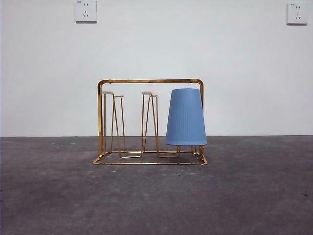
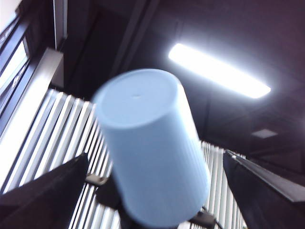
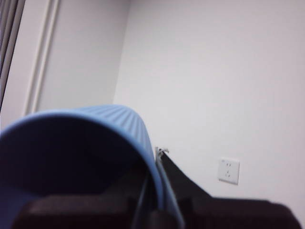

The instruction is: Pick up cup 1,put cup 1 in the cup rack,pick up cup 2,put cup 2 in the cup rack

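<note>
front view: the gold thin-wire cup rack [image 1: 146, 81] stands at the centre of the frame on the dark grey counter [image 1: 156, 200]. no arm shows here.
racked cup: a blue ribbed plastic cup [image 1: 186, 117] sits mouth-down over the peg at the right end of the rack, its rim just above the wire base.
free pegs: the left peg loop [image 1: 117, 122] and the middle peg loop [image 1: 150, 122] are bare.
second cup: another blue ribbed plastic cup [image 3: 95, 124] is up in the air, out of the front view; it shows in both wrist views.
right gripper [image 3: 157, 191]: it appears pinched closed on the wall of this second cup at the rim, one jaw inside and one outside.
left gripper [image 2: 156, 153]: jaws spread wide, the second cup's closed base [image 2: 152, 152] between them but touching neither; it holds nothing.
risk, grip: a pinch on one thin side of the rim looks shallow; a quick swing could tilt the cup or let it slip to the counter.
risk, crowding: the two grippers are close together, so a careless move could knock the cup loose.
risk, placing: the middle peg is just beside the racked cup; coming down off-centre could bump that cup or tip the light rack.
risk, aim: the peg loops are narrow, so a tilted mouth may catch on a loop's top instead of sliding over it.
</note>
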Robot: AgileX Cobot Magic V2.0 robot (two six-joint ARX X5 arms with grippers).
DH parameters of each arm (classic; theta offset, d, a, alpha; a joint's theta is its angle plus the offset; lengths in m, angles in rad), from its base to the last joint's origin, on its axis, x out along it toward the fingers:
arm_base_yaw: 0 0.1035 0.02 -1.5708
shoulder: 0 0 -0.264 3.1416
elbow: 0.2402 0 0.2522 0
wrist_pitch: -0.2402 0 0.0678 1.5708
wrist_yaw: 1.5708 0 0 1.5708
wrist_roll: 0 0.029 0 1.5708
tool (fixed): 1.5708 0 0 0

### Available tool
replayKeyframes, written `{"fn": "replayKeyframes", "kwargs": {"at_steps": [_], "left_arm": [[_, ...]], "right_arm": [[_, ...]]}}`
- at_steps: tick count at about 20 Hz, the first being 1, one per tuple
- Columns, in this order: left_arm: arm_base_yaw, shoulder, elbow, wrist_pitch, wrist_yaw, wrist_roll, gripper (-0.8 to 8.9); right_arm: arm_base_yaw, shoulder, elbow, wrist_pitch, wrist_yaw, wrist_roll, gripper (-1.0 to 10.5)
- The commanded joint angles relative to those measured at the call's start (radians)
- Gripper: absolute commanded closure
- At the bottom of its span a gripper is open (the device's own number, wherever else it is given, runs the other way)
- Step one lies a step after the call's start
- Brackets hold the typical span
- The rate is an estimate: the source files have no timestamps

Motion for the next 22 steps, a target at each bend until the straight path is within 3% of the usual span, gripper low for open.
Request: {"fn": "replayKeyframes", "kwargs": {"at_steps": [1, 9, 12, 15, 18, 20, 22], "left_arm": [[0.000, 0.011, -0.006, 0.020, -0.006, -0.024, 3.36], [0.001, 0.012, -0.006, 0.101, -0.006, -0.027, 3.67], [0.004, 0.012, -0.006, 0.101, -0.008, -0.027, 5.78], [0.005, 0.012, -0.006, 0.101, -0.009, -0.027, 5.78], [0.005, 0.012, -0.006, 0.100, -0.005, -0.027, 7.65], [0.005, 0.012, -0.006, 0.101, -0.006, -0.027, 8.16], [0.012, 0.012, -0.006, 0.101, -0.006, -0.027, 8.19]], "right_arm": [[0.001, 0.035, -0.005, 0.029, -0.010, 0.007, 9.6], [0.001, 0.102, -0.005, 0.067, -0.037, 0.039, 9.6], [0.001, 0.101, -0.005, 0.071, -0.037, 0.046, 9.6], [0.001, 0.104, -0.005, 0.045, -0.037, 0.045, 9.6], [0.001, 0.108, -0.005, 0.007, -0.047, 0.045, 9.4], [0.001, 0.106, -0.005, -0.012, -0.046, 0.045, 9.3], [0.001, 0.104, -0.005, -0.031, -0.042, 0.046, 8.2]]}}
